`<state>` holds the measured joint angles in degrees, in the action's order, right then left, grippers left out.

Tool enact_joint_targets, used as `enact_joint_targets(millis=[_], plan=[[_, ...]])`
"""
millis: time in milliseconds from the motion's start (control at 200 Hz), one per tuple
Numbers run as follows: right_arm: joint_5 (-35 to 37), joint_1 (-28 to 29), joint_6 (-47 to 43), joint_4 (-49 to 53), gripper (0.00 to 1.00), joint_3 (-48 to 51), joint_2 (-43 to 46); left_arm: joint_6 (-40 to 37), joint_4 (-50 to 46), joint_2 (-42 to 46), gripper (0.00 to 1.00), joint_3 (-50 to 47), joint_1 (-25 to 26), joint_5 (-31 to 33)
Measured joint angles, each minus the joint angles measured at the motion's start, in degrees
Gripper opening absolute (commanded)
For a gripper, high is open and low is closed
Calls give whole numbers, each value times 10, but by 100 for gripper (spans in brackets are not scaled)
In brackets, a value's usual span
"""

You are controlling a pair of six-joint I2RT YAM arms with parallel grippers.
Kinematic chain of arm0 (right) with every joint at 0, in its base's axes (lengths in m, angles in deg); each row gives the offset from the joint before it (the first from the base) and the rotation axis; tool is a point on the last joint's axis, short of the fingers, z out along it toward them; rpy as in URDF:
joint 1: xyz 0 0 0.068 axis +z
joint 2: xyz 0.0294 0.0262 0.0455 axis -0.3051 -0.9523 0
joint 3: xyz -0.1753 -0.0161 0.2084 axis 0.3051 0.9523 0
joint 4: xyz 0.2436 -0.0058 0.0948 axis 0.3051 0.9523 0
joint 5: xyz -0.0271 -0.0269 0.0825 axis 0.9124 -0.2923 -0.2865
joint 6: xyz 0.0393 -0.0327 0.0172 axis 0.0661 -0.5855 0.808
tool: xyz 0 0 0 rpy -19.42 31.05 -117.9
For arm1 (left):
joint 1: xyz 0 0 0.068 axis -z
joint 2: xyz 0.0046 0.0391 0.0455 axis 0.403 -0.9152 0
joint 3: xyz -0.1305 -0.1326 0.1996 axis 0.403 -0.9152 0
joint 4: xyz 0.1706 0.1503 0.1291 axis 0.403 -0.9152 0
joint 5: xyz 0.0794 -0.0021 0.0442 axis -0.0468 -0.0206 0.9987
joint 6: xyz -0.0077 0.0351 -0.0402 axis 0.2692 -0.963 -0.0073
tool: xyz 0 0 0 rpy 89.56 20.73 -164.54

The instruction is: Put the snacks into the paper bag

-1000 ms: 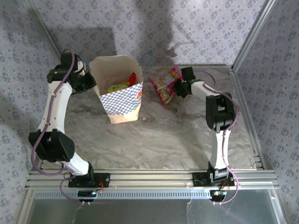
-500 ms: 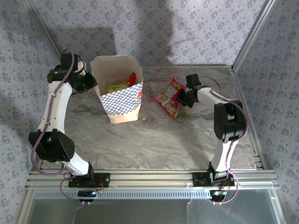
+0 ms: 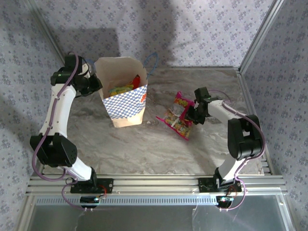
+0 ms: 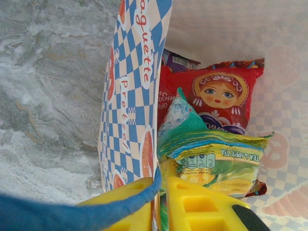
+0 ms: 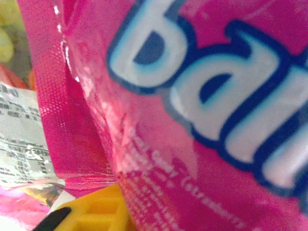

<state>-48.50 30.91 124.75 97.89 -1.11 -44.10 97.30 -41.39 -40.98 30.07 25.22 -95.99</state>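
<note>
My left claw [image 3: 92, 85] is closed on the left wall of the paper bag [image 3: 126, 108], which stands upright at the back left of the worktop [image 3: 144, 149]. On the left wrist camera I see a yellow finger [image 4: 197, 209] on either side of the checked wall, with the blue cord handle [image 4: 57, 211] caught across the outer one. Inside the bag lie a red packet [image 4: 219, 94] with a doll's face, a teal packet [image 4: 180, 118] and a green-yellow packet [image 4: 216, 166].

My right claw [image 3: 191, 113] sits low at the right, against the magenta packet [image 3: 182, 102] – that one lies on the worktop, well apart from the bag, with another packet [image 3: 175, 122] touching it. Up close the pink wrapper presses on one yellow finger [image 5: 96, 211] – I cannot tell whether the claw grips it or is parted.
</note>
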Motion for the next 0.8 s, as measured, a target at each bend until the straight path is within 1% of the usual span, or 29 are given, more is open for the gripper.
enact_joint_targets(millis=[55,150,205,350,475,540,605,625,800], plan=[[3,0,0,5,33,7,6,0,0,0,15,0,2,0],[10,0,-2,16,51,17,15,0,0,0,15,0,5,0],[15,0,-3,24,59,24,23,0,0,0,15,0,6,0],[16,0,-9,32,71,52,62,0,0,0,15,0,6,0],[0,0,-8,28,82,79,105,0,0,0,15,0,7,0],[-7,0,-4,20,91,94,123,0,0,0,15,0,9,0],[-14,0,3,9,96,109,134,0,0,0,15,0,12,0],[-16,0,3,6,99,114,137,0,0,0,15,0,12,0],[-29,-2,21,-26,100,133,136,0,0,0,15,1,16,0]])
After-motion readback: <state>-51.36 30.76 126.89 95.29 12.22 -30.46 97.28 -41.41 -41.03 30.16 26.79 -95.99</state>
